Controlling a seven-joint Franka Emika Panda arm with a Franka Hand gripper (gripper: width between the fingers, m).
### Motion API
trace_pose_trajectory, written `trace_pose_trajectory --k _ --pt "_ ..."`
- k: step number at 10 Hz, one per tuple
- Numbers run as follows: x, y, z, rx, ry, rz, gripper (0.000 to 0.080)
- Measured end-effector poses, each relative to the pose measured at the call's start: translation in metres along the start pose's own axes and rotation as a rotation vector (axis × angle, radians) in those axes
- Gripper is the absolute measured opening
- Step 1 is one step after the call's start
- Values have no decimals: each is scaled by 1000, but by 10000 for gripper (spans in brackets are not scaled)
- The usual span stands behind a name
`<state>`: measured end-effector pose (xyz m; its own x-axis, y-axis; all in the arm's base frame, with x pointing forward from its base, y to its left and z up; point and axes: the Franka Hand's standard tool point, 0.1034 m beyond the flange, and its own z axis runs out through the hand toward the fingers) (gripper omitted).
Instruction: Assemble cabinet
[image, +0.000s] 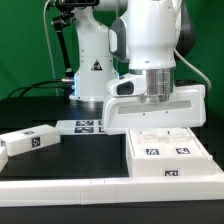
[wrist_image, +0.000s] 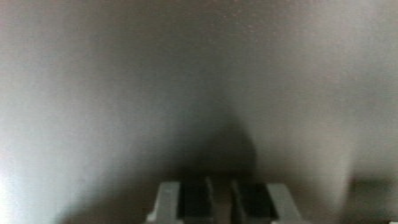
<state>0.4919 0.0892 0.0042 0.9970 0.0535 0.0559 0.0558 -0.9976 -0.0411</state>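
- The Franka arm (image: 150, 40) stands low over the cabinet (image: 166, 156). Its wrist block sits just above the unit's far edge in the exterior view.
- The cabinet lies directly beneath the gripper (wrist_image: 222, 196) and reaches out from it toward the camera. Its tagged recesses face up, and two marker tags are readable on that face.
- In the wrist view the two fingers (wrist_image: 183, 200) sit close together with a narrow dark strip between them. The picture is too blurred to show whether they are fully closed or pinching an edge, so the hold cannot be told.
- A pale, out-of-focus surface fills the rest of the wrist view, very near the fingertips. It is probably a cabinet panel, though the blur leaves that unsure.
- The unit's longer side seems to run away from the gripper, toward the exterior camera. Any next move therefore looks like a straight vertical one, with no sideways reach needed.
- A loose white panel (image: 30, 142) lies well away from the gripper, toward the exterior view's left, on the black table (image: 40, 108).
- The marker board (image: 86, 126) lies between that panel and the gripper, apart from the cabinet.
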Motion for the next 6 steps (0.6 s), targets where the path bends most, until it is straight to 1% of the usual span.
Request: trace_pose_trajectory --k 1,3,4,5,6 --pt "0 0 0 0 0 -4 13" --pt "0 -1 -1 0 -1 -12 3" --pt "2 -1 -12 -4 -12 -30 3" --pt "8 -1 -27 -6 1 -55 2" --pt "11 0 -32 -7 8 -73 2"
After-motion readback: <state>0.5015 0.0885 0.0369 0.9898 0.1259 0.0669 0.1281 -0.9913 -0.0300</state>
